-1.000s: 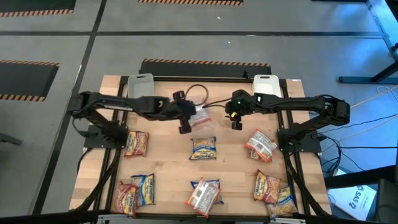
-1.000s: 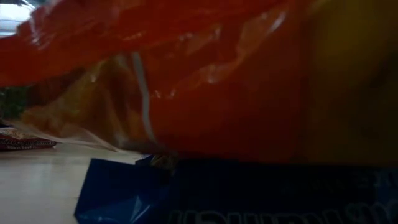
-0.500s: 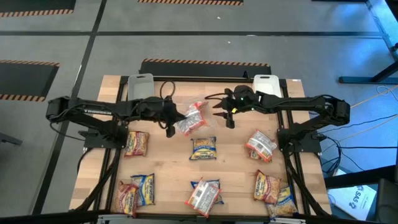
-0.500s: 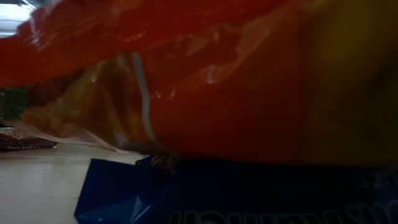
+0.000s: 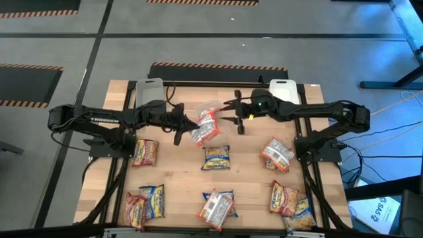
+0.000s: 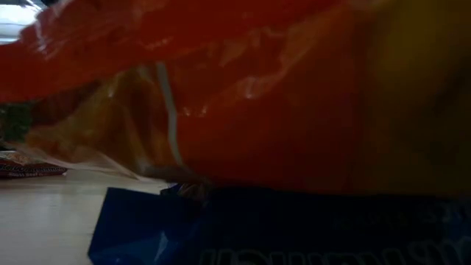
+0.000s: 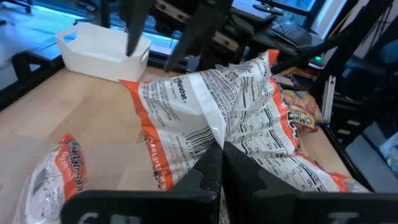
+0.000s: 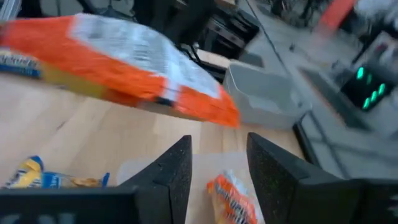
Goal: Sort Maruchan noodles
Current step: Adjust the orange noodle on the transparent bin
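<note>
A pink-orange Maruchan packet point(image 5: 206, 125) with a white printed back point(image 7: 205, 99) hangs above the table's far middle. My left gripper point(image 5: 182, 127) is shut on it from its left side. My right gripper point(image 5: 230, 114) is open just right of the packet, fingers pointing at it and apart from it. In the right wrist view the packet point(image 8: 124, 68) floats beyond the open fingers point(image 8: 217, 168). Another pink-orange packet point(image 8: 229, 194) lies flat on the table below. Several more packets lie flat across the near half of the table. My left gripper pinches the packet's crumpled white back point(image 7: 214, 134) between its two shut fingers, coming level from the table's left. The packet is lifted clear of the table and tilted, spreading out beyond the fingertips toward the right arm.
Two white bins point(image 5: 150, 89) point(image 5: 284, 89) stand at the far edge. A blue-yellow packet point(image 5: 216, 157) lies mid-table and others lie near the left, right and near edges. An orange packet point(image 6: 243, 96) on a blue one point(image 6: 154, 228) blocks the low view.
My left gripper has drawn back toward the table's left edge, carrying the packet with it, and the packet has turned in the hold. My right gripper has swung up from pointing down and moved left, so that its fingers now point at the packet.
</note>
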Robot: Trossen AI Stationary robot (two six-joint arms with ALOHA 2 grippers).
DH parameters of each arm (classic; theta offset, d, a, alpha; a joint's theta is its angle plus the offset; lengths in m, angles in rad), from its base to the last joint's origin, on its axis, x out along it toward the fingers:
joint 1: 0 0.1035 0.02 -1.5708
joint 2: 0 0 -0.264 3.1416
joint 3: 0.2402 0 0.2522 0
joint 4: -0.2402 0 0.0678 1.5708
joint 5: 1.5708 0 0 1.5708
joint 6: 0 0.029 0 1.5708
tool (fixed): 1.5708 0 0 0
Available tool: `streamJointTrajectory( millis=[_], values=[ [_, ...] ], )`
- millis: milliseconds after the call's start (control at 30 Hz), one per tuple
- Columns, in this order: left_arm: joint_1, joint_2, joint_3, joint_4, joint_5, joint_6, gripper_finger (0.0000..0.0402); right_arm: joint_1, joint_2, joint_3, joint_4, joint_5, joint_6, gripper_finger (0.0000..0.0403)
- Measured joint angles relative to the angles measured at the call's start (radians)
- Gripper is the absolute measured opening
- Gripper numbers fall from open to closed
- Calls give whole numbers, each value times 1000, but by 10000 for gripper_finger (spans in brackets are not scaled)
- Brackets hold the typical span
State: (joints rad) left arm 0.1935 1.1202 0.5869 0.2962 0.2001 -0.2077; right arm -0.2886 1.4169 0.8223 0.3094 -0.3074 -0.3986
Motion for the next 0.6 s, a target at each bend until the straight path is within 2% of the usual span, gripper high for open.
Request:
streamJointTrajectory(
  millis=[133,367,500,600],
  values=[
    [5,0,0,-1,0,-11,0,41,27,0,39,29,-111,164],
    [5,0,0,0,-3,-27,0,105,60,0,115,142,-393,260],
    [5,0,0,0,-17,-30,0,129,60,0,140,131,-531,304],
    [5,0,0,0,-25,-32,0,147,60,-1,171,130,-589,318]
  ],
)
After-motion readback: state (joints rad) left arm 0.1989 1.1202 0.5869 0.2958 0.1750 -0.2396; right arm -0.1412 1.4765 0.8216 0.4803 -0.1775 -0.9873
